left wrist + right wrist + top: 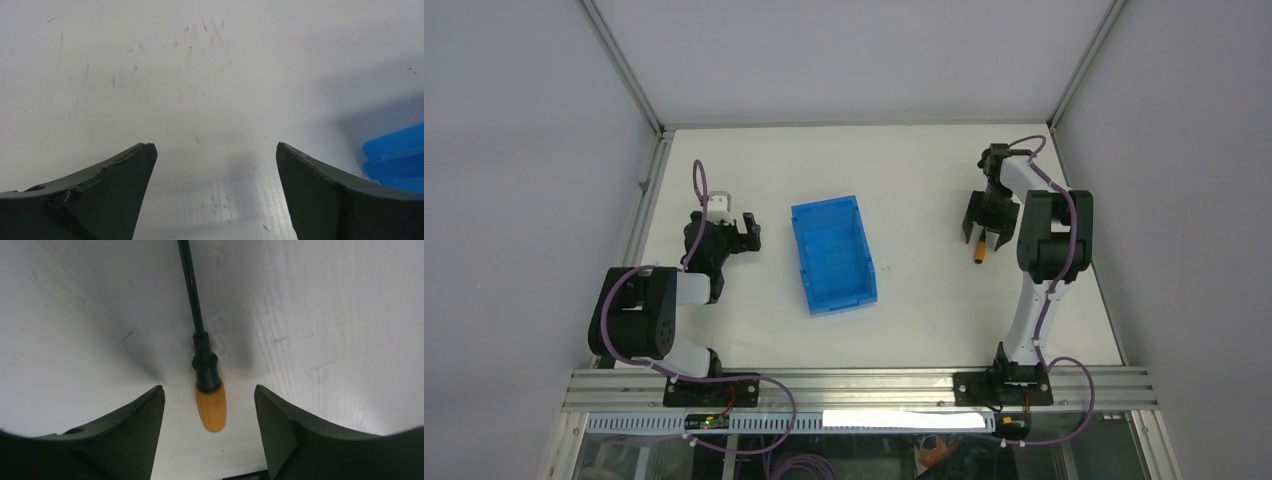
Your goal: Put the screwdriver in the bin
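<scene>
White desk point(904, 170), scuffed, inside a grey-walled enclosure.

Left side: left end effector point(746, 232) sits low over bare desk, jaws wide apart, nothing between them. The wrist view of the left end effector point(215, 150) confirms it's empty, with a corner of the blue bin point(395, 150) at the right edge.

Centre: bin point(802, 262) stands open-topped and looks empty, long axis running roughly away from the arm bases.

Right side: screwdriver point(980, 253) lies flat on the desk, well apart from the bin. Right end effector point(986, 232) is directly over it. The wrist view shows the right end effector point(209, 387) with jaws partly open and straddling the orange handle of the screwdriver point(202, 345). There's a gap on both sides, so no contact and nothing held.

Handling, my read:
- It looks light and rigid, so no crush risk.
- The handle is round and ribbed. It should grip fine but may roll as the first finger touches.
- Grab the orange handle at mid-length, square across it. Thin shaft is a poor hold and likely to pivot or slip.
- It's lying flat, so the fingertips need to get nearly to the desk.
- The grip is off-centre, so expect the shaft to droop a bit. Clear the bin wall before release.
</scene>
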Controlling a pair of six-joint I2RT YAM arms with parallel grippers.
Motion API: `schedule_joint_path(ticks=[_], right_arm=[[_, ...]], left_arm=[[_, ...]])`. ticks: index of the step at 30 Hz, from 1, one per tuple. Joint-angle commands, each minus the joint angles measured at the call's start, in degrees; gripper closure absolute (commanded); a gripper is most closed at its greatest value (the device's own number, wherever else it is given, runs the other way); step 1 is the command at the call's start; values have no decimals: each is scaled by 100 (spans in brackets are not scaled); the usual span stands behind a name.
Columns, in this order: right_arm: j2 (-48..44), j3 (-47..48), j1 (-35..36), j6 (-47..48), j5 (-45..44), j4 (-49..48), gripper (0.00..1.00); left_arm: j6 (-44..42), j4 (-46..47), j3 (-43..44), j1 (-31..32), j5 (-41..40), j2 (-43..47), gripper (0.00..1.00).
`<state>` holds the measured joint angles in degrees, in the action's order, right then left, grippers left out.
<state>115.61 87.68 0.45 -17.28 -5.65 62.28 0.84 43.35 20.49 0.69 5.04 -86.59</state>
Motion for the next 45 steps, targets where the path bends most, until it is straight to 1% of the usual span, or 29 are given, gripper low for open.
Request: schedule_joint_path(ticks=[1,3,5,7,8,11,14,18,21,24,28,33,38,41,45], right_arm=[[218,-205,-27,231,60,-732,38],[311,-262,-27,288,-18,-813,50],[326,-293,-27,333,-127,-824,66],[245,-283,-27,422,-159,-776,90],[184,-243,-27,457,-178,-683,100],[-116,0,51,595,-261,-343,100],[-414,512,148,636,-304,496,100],[-599,1540,275,543,-308,1887,100],[-704,2104,374,460,-354,2619,100],[-782,2438,439,385,-336,2946,100],[-865,2638,656,178,-281,3012,100],[-1092,2623,1549,-359,-165,2606,100],[-970,2834,2842,-895,30,2162,100],[-636,3279,3633,-1015,101,2015,100],[68,4351,4525,-1042,55,2141,100]], left_arm=[[13,360,104,-7,103,28,1],[13,361,104,-7,102,31,1],[13,367,104,-7,101,24,1],[10,363,104,-7,103,30,1],[12,366,104,-7,100,29,1],[13,362,111,-7,98,28,1],[13,360,104,-7,102,28,1],[15,366,104,-7,99,29,1],[13,360,104,-7,100,34,1],[13,360,104,-7,102,28,1],[13,365,104,-7,102,27,1],[13,362,109,-7,107,26,1],[13,367,104,-7,101,30,1],[13,370,104,-7,103,28,1],[13,365,104,-7,95,26,1]])
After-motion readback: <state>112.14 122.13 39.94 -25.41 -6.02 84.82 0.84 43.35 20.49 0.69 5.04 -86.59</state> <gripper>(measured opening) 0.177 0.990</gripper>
